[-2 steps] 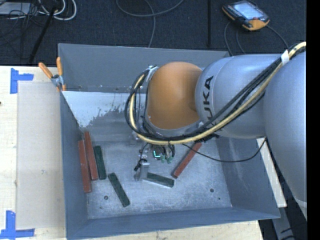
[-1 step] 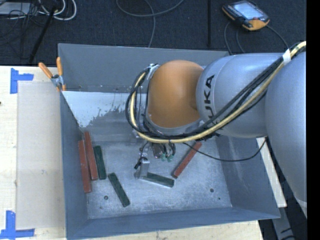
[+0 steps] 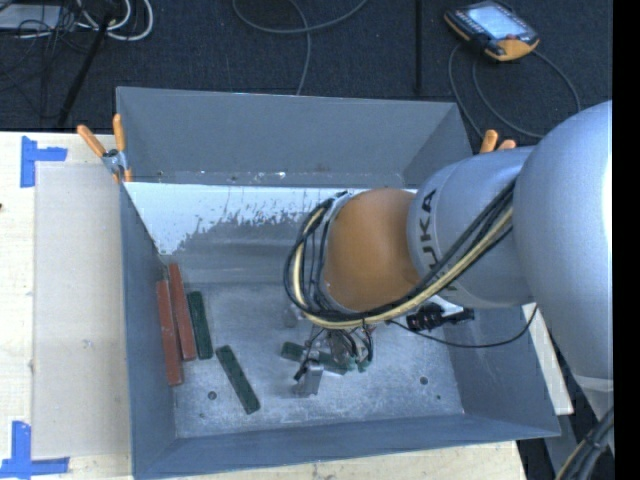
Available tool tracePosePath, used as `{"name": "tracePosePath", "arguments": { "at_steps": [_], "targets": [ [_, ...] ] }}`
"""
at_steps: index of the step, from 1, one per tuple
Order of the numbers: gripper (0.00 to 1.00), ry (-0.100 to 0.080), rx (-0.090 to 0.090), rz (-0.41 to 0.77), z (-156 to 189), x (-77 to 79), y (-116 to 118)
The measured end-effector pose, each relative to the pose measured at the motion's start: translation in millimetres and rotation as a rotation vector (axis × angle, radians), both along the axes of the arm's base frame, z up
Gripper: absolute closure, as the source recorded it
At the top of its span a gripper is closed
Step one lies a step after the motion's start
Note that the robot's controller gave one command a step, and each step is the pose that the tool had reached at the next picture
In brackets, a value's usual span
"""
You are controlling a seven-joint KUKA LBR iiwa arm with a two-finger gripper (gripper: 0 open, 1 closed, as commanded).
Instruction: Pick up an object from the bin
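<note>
Grey bin [image 3: 280, 143], sloped walls, floor mostly bare.

Left side of floor: two red-brown sticks [image 3: 172, 323] lie side by side and touching, running front to back along the foot of the left wall. Just right of them lies a dark green stick [image 3: 200, 325], parallel and close beside. Nearer the front wall, a slanted stick [image 3: 238, 379], also dark green, lies apart from the other three.

Centre of floor: gripper [image 3: 330, 360] down low at the floor, under the orange cover [image 3: 365, 248]. Arm [image 3: 520, 228] comes in from the right over the bin's right wall and hides much of that side of the floor. Looped wrist cables [image 3: 298, 268] hang around the cover and screen the gripper from above. Gripper released or clenched: cannot tell.

Nearest thing: small green bit [image 3: 293, 350] just left of the gripper. Contact with it: cannot tell.

Outside bin: dark ground beyond the far wall, loose cords [image 3: 270, 8], and a handheld unit [image 3: 492, 26] with orange trim, well apart from the bin.
</note>
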State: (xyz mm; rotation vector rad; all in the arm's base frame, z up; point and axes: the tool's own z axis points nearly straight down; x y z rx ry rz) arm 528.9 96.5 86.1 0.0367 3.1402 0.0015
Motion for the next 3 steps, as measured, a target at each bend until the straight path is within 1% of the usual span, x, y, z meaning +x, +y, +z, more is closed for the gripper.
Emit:
{"name": "tracePosePath", "arguments": {
  "at_steps": [1, 2, 3],
  "targets": [
    [0.00, 0.007, -0.001, -0.024, -26, -6.2, -15],
    [0.00, 0.000, 0.000, -0.102, 15, -2.2, -35],
    [0.00, 0.002, -0.002, -0.026, -25, -5.6, -16]
  ]
}}
